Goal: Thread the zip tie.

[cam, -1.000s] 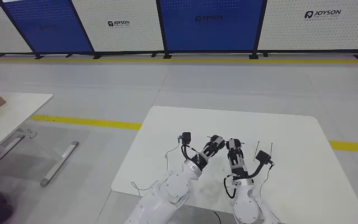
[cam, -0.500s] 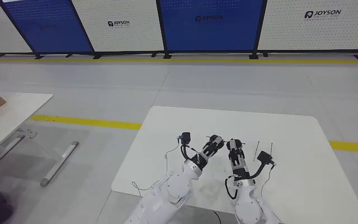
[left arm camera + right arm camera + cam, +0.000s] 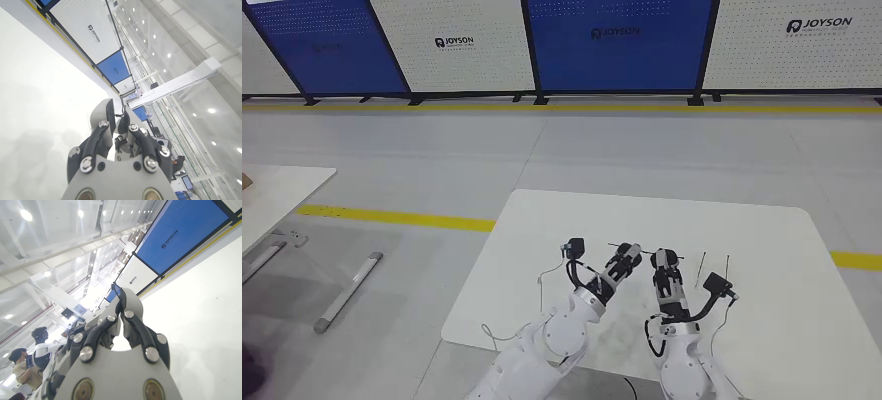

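My right gripper (image 3: 123, 294) is shut on a black zip tie (image 3: 113, 286), whose head sticks out past the fingertips. In the top view this gripper (image 3: 663, 263) is held above the middle of the white table (image 3: 742, 230). Just to its left is my left gripper (image 3: 626, 256). In the left wrist view, the left gripper (image 3: 118, 109) has its fingers a little apart. A thin black strand of zip tie (image 3: 119, 114) crosses the gap between the pads and bends up along one finger. A short dark tip (image 3: 614, 245) pokes out beside the left gripper.
Two thin dark strips (image 3: 700, 268) (image 3: 727, 268) lie on the table right of the right arm. Another white table (image 3: 282, 190) stands far left, with a metal bar (image 3: 347, 292) on the floor beside it. Blue and white panels (image 3: 617, 45) close the back.
The two grippers have drifted slightly apart, the right one a little to the right. A thin dark tip now shows beside the left gripper.
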You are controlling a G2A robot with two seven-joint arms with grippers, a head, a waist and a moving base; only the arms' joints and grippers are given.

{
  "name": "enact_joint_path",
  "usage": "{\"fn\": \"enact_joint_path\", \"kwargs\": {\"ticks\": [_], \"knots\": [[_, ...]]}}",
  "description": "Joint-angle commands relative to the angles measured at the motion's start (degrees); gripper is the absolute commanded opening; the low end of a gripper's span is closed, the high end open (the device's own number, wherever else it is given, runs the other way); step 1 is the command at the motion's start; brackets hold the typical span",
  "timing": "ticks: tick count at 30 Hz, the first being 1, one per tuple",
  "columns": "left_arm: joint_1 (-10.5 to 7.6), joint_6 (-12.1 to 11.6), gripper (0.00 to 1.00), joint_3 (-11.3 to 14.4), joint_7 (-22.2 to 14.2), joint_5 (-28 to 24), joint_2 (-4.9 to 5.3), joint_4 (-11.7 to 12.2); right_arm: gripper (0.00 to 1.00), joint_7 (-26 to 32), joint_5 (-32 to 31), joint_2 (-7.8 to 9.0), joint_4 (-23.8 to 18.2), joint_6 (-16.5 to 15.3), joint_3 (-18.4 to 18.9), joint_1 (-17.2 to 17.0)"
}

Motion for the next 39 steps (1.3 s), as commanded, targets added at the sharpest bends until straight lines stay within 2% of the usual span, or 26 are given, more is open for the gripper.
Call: {"fn": "enact_joint_path", "kwargs": {"ticks": [1, 3, 12, 22, 29, 35, 39], "knots": [[-0.03, 0.1, 0.24, 0.1, 0.0, 0.2, -0.01, 0.1, 0.0, 0.0, -0.1, -0.02, 0.0, 0.1, 0.0, 0.0], [-0.02, 0.3, 0.23, 0.2, 0.0, 0.5, -0.01, 0.1, 0.0, -0.1, -0.1, -0.04, 0.0, 0.1, 0.0, 0.0], [0.19, 0.6, 0.0, 0.1, 0.2, 1.6, 0.05, -0.3, 0.0, -2.1, -2.5, -0.22, 0.0, 1.2, -0.6, -0.1], [0.25, 1.2, 0.0, -0.1, -0.6, 2.0, 0.15, -0.5, 0.0, -2.5, -2.8, -0.42, 0.4, 1.0, -1.0, 0.0], [0.17, 0.2, 0.0, -0.2, -1.6, 0.8, 0.15, -0.7, 0.0, 1.3, -0.3, -0.37, 0.8, -0.3, -0.6, 0.5], [0.24, -0.4, 0.0, -0.5, -2.0, -0.2, 0.18, -0.9, 0.0, 2.2, -0.2, -0.32, 0.8, -0.3, -0.2, 0.7], [0.19, -0.1, 0.0, -0.5, -2.1, -0.1, 0.2, -0.9, 0.0, 3.3, 0.9, -0.29, 0.6, -1.2, -0.1, 0.7]]}}
